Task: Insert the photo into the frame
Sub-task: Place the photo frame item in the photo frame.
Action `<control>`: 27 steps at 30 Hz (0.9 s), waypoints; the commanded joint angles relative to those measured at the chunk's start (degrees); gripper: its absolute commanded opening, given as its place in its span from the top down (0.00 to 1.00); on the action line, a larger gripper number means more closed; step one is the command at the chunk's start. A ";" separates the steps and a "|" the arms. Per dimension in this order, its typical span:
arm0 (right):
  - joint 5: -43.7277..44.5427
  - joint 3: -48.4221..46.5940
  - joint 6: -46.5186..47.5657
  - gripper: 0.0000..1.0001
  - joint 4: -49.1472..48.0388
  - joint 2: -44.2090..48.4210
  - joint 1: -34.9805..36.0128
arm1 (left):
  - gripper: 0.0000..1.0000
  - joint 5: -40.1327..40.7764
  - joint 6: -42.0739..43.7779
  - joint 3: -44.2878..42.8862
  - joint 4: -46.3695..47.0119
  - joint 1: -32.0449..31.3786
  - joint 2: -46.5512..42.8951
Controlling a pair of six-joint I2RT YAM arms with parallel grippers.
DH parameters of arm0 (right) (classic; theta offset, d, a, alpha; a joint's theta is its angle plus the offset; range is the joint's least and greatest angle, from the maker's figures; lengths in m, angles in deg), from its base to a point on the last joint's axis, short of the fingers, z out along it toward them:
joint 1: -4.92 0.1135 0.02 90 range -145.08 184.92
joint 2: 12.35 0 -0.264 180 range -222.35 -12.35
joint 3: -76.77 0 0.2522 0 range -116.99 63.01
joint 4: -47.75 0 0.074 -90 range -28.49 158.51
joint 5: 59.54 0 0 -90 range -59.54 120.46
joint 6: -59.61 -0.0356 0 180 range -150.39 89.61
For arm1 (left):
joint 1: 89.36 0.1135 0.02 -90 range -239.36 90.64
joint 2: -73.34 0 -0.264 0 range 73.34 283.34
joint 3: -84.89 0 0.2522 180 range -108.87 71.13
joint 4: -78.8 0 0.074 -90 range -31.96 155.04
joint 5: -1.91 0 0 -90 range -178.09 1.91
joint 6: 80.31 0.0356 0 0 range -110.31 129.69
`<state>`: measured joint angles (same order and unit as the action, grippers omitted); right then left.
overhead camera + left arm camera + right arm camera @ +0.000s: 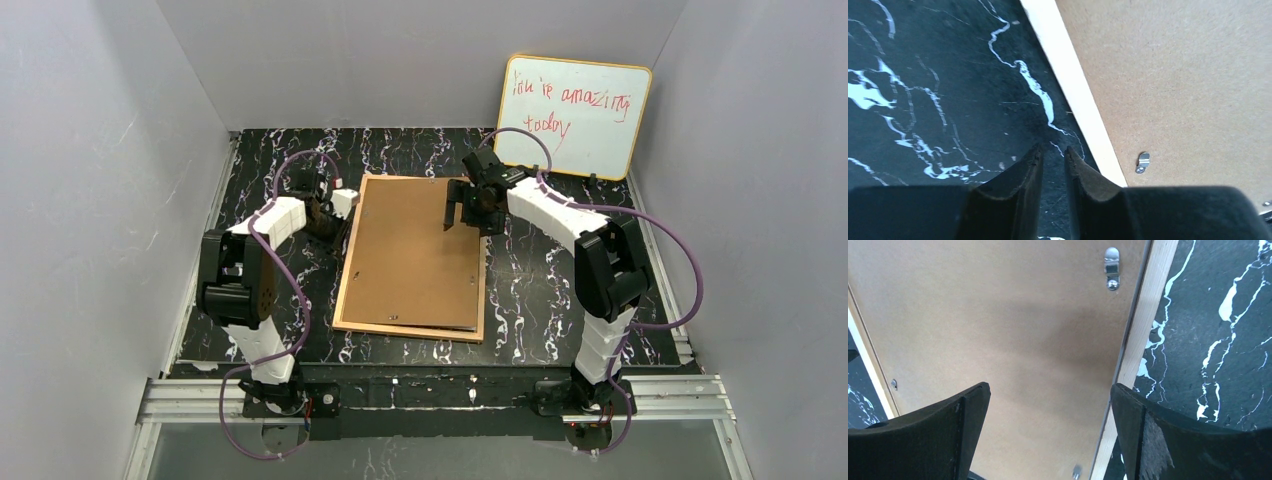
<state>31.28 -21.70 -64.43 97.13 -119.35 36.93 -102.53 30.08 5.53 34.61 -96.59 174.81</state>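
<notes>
We look down on the black, white-veined marble-patterned table [540, 290], and the largest thing on it is the thin, light-orange wooden rectangular frame [345, 285], lying face down at the centre between the two arms with its brown fibreboard back panel [412, 255] turned up. The photo shows in none of our views, so we cannot tell whether it sits under that panel or elsewhere. We judge the frame to be broad, stiff and fairly light, awkward to lift flat because it lies flush on the table; its narrow wooden rim is the place to take hold, and any pane beneath would not like a knock. The panel looks thin and rigid, best raised at an edge. Well behind, the orange-edged white whiteboard [574, 115] with red handwriting leans on the back wall, clear of the work. The right gripper [1049, 390] hovers over the panel's far right part, fingers spread wide and holding nothing. The left gripper [1053, 152] is low over bare table just beside the frame's left rim, fingers drawn almost together, nothing between them. The small silver metal clips [1111, 268] at the panel's edges are what we think stand in the way.
</notes>
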 commanded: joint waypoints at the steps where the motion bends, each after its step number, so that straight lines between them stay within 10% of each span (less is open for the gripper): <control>1: 3.32 -3.78 0.73 0.01 0.58 2.27 -0.33 | 0.76 -1.99 0.36 -3.39 -3.30 1.40 -1.54; 12: -8.86 1.90 1.14 0.01 -8.33 7.48 -2.03 | 0.64 -3.62 0.74 -3.33 -4.65 1.51 -2.20; 27: -17.74 8.97 -7.91 0.25 -29.73 4.39 15.96 | 0.81 -11.03 1.01 -1.28 -10.25 1.83 0.01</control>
<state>15.35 -14.85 -68.04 77.13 -113.01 49.37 -111.27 30.34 3.17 27.02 -95.10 174.83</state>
